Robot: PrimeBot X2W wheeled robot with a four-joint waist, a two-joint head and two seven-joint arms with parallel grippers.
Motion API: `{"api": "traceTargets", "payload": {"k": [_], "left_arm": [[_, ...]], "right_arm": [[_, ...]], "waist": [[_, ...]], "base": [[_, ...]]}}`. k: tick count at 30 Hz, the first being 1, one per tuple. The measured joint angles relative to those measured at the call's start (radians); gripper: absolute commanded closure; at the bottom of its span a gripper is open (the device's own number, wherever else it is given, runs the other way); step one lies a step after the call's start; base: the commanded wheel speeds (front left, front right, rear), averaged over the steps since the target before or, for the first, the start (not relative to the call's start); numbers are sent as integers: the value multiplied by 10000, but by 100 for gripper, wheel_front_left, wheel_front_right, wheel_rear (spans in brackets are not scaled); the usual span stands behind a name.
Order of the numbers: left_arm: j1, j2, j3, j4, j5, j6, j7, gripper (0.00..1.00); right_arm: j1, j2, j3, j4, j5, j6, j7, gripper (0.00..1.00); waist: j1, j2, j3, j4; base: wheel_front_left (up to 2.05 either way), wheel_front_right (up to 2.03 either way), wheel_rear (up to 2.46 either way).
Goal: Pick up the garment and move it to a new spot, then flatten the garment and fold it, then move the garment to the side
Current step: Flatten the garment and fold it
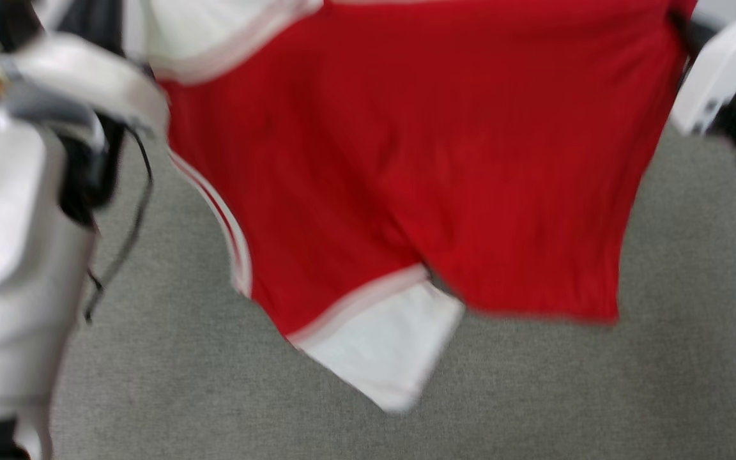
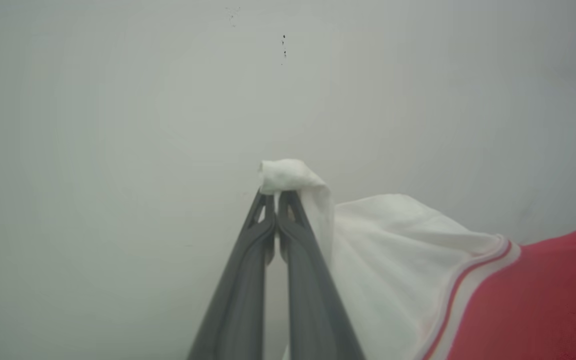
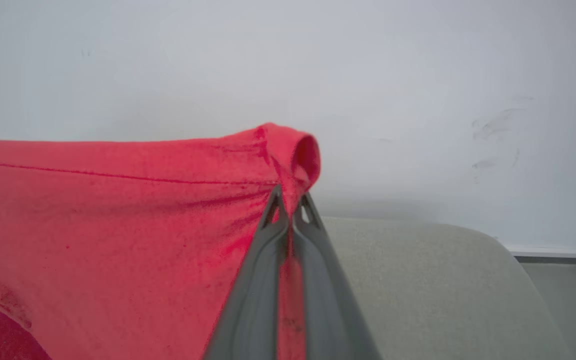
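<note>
While I hold the red jersey [image 1: 406, 160] aloft over the grey tabletop [image 1: 566, 396], left end effector [image 2: 275, 196] clamped on its white sleeve [image 2: 393, 240], right end effector [image 3: 290, 200] clamped on its red edge [image 3: 298, 150], relocation is, I judge, the step in hand; next, lowering it flat.

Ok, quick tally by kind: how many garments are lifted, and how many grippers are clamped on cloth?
Red jersey: 1
Grippers shut on it: 2 (left gripper on the white sleeve, right gripper on red cloth)
Total: 3
</note>
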Motion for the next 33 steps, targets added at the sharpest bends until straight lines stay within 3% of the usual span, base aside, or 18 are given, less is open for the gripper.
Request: {"api": "traceTargets", "payload": {"k": [9, 16, 26, 33], "left_arm": [[-4554, 508, 192, 1223, 675, -366, -242, 100], [-7054, 660, 161, 2125, 909, -742, -305, 100], [-7347, 111, -221, 4088, 725, -1124, -784, 100], [-6360, -359, -336, 5499, 165, -1388, -1407, 100]], "right_arm": [[-3508, -61, -385, 2, -391, 2, -1034, 100], [-5579, -293, -259, 215, -481, 2, -1475, 100], [-6309, -272, 779, 2002, -90, 2, -2056, 100], [-5918, -219, 1678, 3442, 506, 2, -2600, 100]], "waist": [[1, 0, 1827, -115], [2, 0, 3313, -165], [2, 0, 4597, -13], [1, 0, 4628, 233]], "base": [[0, 0, 0], [0, 0, 0], [0, 0, 0], [0, 0, 0]]}}
